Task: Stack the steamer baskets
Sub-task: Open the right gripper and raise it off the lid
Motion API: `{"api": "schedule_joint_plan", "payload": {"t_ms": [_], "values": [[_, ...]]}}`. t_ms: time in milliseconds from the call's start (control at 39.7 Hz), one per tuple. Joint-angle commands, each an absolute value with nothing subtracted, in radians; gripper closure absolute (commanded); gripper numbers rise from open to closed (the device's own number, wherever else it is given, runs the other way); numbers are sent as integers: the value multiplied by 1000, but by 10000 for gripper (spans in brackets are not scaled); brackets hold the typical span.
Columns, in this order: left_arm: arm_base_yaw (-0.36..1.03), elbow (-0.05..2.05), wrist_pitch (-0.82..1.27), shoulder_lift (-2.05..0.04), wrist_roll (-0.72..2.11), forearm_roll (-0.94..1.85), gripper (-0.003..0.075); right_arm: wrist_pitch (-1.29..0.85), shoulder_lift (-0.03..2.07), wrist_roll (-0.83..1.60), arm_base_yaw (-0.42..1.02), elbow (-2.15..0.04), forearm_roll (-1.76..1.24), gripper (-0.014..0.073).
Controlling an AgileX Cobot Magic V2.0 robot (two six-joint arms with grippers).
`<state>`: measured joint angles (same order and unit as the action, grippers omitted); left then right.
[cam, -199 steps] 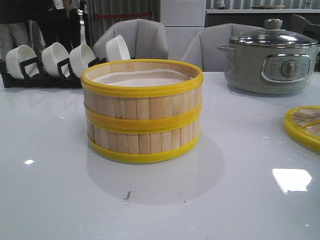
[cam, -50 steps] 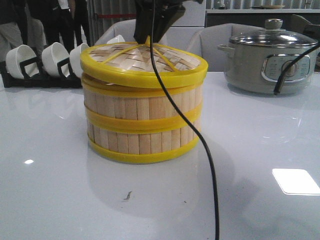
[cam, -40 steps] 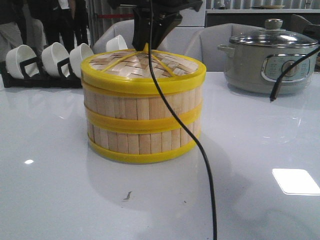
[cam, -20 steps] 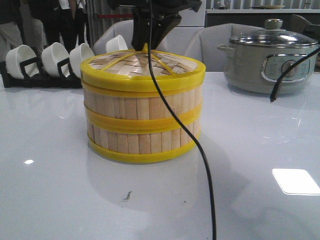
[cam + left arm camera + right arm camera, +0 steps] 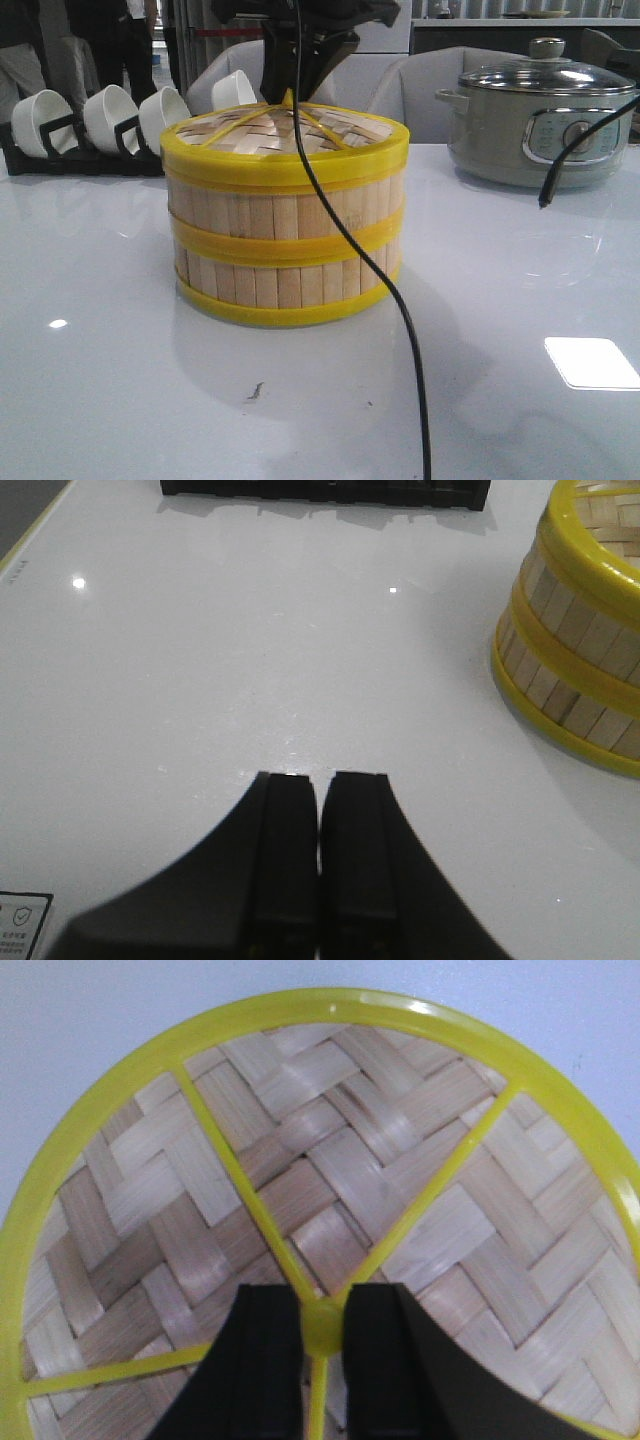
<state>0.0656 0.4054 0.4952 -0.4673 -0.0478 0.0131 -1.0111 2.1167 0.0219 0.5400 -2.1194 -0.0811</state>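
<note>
While stacked, two steamer baskets (image 5: 285, 240), one lid (image 5: 290, 135).

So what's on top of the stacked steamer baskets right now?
A woven lid covers the steamer baskets; the right gripper pinches its yellow knob. The baskets' insides are hidden.

The right arm (image 5: 305, 40) is black, a dark angular body with a tapering wedge shape at its lower end. A thin black cable (image 5: 395, 300) runs from it in a long curve, and a second black cable (image 5: 570, 150) ends in a small plug. The right fingers (image 5: 270, 1360) are matte black, thick flat-faced blocks with squared tips and flaring, curved outer shoulders. The left fingers (image 5: 287, 860) are the same matte black with squared tips and sloping sides. A white label (image 5: 18, 925) with a shield mark sits beside them.
</note>
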Motion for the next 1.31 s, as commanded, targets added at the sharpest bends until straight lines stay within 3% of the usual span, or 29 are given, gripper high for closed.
{"api": "schedule_joint_plan", "payload": {"t_ms": [0, 101, 176, 554, 855, 1057, 1283], "values": [[72, 434, 416, -469, -53, 14, 636, -936, 2051, 28, 540, -2154, -79, 351], [72, 434, 416, -469, -53, 14, 636, -918, 2050, 28, 540, -2154, -79, 188], [72, 434, 416, -469, -53, 14, 636, -904, 2047, 28, 540, -2154, -79, 146], [72, 434, 416, -469, -53, 14, 636, -848, 2001, 28, 522, -2154, -71, 148], [72, 434, 416, -469, -53, 14, 636, -817, 1905, 28, 378, -2138, -71, 151], [72, 434, 416, -469, -53, 14, 636, -713, 1727, 28, 246, -1938, -70, 151], [72, 434, 416, -469, -53, 14, 636, -522, 1445, 28, 101, -1568, -70, 151]]}}
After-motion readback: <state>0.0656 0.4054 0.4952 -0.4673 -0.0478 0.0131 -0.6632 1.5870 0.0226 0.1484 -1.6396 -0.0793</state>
